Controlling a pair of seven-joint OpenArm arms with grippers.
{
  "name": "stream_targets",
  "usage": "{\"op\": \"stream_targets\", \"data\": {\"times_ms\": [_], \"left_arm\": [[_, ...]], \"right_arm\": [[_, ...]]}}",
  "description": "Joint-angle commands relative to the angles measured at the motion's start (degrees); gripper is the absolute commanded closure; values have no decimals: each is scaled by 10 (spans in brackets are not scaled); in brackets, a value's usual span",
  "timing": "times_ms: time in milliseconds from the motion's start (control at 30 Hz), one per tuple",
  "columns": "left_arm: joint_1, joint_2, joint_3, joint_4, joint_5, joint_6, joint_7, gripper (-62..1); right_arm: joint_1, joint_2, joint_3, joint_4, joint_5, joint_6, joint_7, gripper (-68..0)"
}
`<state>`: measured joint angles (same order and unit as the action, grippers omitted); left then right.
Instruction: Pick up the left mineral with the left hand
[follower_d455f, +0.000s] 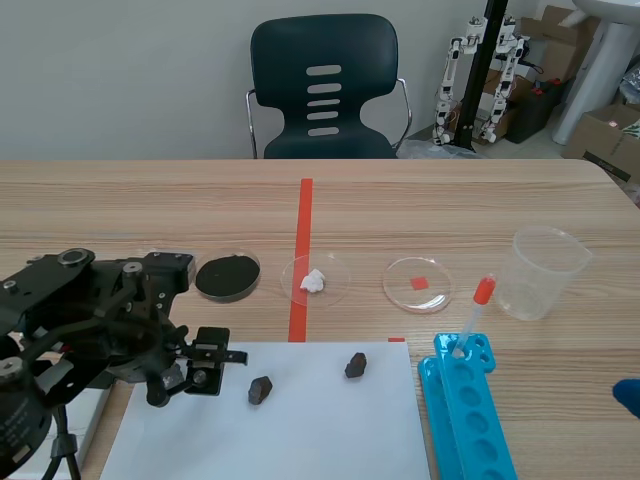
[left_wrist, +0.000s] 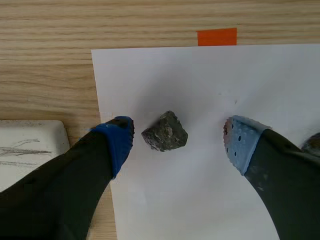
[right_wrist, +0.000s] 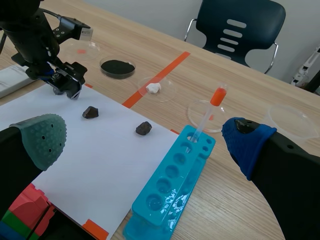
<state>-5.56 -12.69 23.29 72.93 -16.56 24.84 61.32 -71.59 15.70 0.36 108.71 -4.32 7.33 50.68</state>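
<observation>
Containers: the long blue plastic test-tube rack holds a clear dropper with an orange-red bulb in its far end hole; a clear plastic beaker stands near it. Four clear round petri dishes: one with black powder, one with a white lump, two with a red square in or under them, can't tell. The left mineral, a dark grey lumpy rock on the white paper sheet, is chunky, no real long axis, blunt peak pointing ahead of the claw. It lies between the partly open fingers of the left claw, just beside the darker blue pad. Right claw is spread wide, holding nothing.
</observation>
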Motion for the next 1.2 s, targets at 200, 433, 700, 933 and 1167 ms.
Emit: {"op": "stream_targets", "data": {"times_ms": [200, 433, 700, 933, 1167], "left_arm": [[-3, 4, 0, 5, 1, -1, 2, -274], [-3, 4, 0, 5, 1, -1, 2, -152], [-3, 4, 0, 5, 0, -1, 2, -103], [-3, 4, -1, 6, 0, -1, -1, -100], [44, -19, -2, 78, -3, -1, -51, -100]], "right_arm": [[2, 0, 3, 12, 4, 0, 9, -679], [2, 0, 3, 12, 4, 0, 9, -679], [2, 0, 3, 12, 4, 0, 9, -679], [2, 0, 3, 12, 4, 0, 9, -679], [2, 0, 3, 12, 4, 0, 9, -679]]}}
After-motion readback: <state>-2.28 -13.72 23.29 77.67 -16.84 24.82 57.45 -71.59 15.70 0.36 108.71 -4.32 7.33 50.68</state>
